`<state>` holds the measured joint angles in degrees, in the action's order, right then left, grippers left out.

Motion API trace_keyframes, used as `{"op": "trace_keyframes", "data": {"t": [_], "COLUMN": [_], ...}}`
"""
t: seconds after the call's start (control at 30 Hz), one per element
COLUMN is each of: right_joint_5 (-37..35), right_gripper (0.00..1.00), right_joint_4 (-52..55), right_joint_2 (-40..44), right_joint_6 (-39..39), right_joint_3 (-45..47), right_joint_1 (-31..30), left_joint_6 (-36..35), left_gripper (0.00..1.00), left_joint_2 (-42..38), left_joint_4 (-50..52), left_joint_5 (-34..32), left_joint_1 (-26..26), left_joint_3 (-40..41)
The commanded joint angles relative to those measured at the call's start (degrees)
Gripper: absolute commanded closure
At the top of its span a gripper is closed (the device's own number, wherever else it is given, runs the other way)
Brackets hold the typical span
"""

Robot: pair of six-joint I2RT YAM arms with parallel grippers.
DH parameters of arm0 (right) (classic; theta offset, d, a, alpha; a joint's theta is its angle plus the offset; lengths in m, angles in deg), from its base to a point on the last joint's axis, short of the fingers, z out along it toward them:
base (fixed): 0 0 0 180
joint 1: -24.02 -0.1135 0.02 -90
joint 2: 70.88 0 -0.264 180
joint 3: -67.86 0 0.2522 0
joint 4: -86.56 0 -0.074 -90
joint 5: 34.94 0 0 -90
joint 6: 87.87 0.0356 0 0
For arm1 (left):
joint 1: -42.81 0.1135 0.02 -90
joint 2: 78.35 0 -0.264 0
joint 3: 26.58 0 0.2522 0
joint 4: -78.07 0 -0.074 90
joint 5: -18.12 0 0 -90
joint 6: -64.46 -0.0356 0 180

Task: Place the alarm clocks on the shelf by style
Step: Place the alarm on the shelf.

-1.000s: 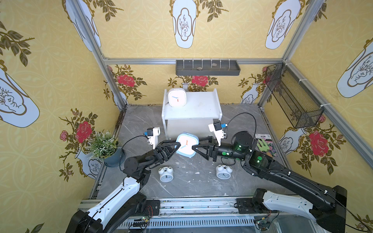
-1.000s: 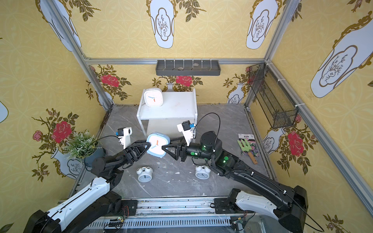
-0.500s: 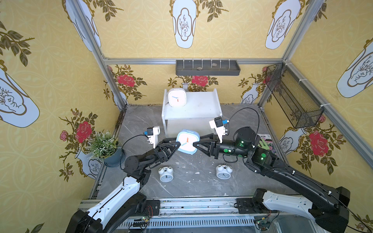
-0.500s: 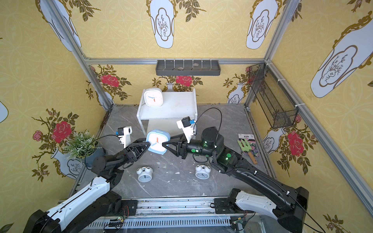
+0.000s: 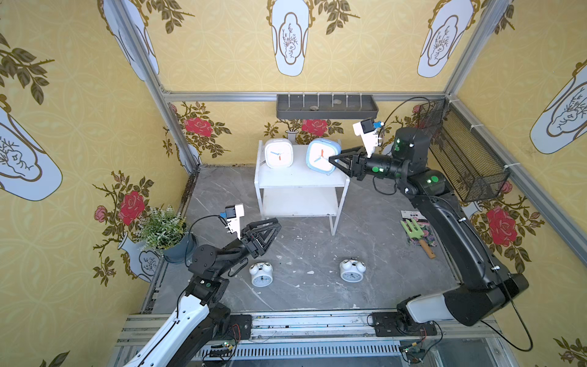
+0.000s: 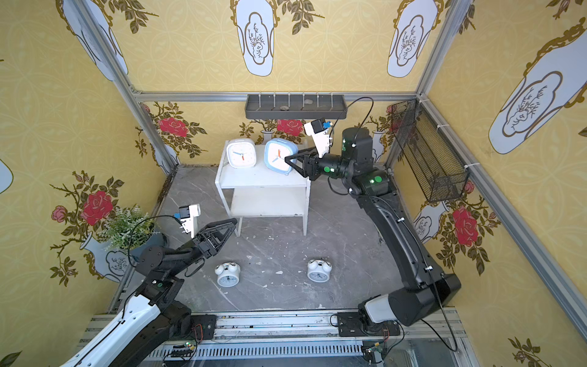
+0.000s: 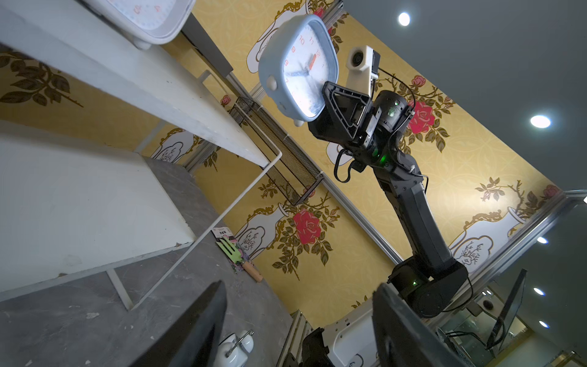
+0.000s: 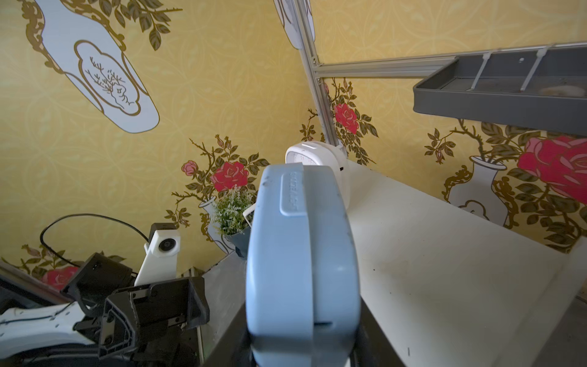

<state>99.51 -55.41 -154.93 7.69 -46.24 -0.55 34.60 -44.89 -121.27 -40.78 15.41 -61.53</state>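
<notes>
1. Presumably the chief hazard is a release while the light blue clock (image 5: 322, 156) is tilted. Its feet do not appear to sit flat on the top board of the shelf (image 5: 298, 179), so it could topple or slide off the front edge.
2. We also judge that a sideways push could knock over the white clock (image 5: 278, 153), which stands upright just beside it on the same board.
3. We see the right gripper (image 5: 333, 160) clamped on the light blue clock at the edge nearest the arm. The clock juts out beyond the fingertips, toward the white clock.
4. We see the left gripper (image 5: 274, 228) low before the shelf, jaws apart, holding nothing, well apart from both square clocks.
5. We note two twin-bell clocks (image 5: 261, 275) (image 5: 352, 270) on the floor (image 5: 301, 248), not yet shelved.
</notes>
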Motion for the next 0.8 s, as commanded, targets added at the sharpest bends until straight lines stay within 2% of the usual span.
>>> {"op": "trace_keyframes", "data": {"t": [0.0,0.2,0.37,0.77], "right_joint_5": [12.9,15.2,15.69,16.84], "right_gripper": [0.64,0.63,0.62,0.6], "right_joint_4": [6.33,15.0,11.58,11.12], "right_joint_2": [-5.34,-14.65,-16.44,-19.71], "right_joint_6": [-7.41,-14.8,-15.42,-16.73], "right_joint_3": [-6.6,-18.61,-16.71,-16.69], "right_joint_1": [4.36,5.33,5.33,4.85], "left_joint_6": [-4.44,-7.55,-7.93,-7.74], "left_gripper": [0.24,0.24,0.24,0.24], "left_joint_2": [-1.06,-0.28,1.94,2.93], "left_joint_4": [7.28,11.05,10.14,8.66], "left_joint_5": [-0.82,-0.57,-0.39,-1.09], "left_joint_1": [0.0,0.1,0.15,0.08], "left_joint_3": [-1.16,-2.72,-2.65,-1.84]}}
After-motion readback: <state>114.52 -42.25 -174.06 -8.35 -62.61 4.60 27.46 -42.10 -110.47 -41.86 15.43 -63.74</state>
